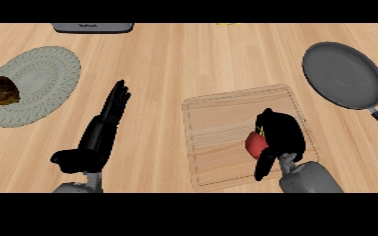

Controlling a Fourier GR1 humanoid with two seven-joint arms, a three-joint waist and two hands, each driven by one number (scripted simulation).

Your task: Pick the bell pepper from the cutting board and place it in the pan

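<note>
A red bell pepper (255, 144) lies on the right half of the wooden cutting board (221, 130). My right hand (284, 132) is over it from the right, fingers and thumb curled round it, so only its left side shows. The dark grey pan (339, 75) sits on the counter up and to the right of the board, with nothing in it. My left hand (103, 130) rests at the lower left, fingers straight and pointing away, holding nothing.
A pale woven round mat (40, 82) lies at the far left with a dark brown object (7, 91) at its edge. A grey appliance (92, 27) stands at the back left. Something yellow (229, 24) shows at the back edge.
</note>
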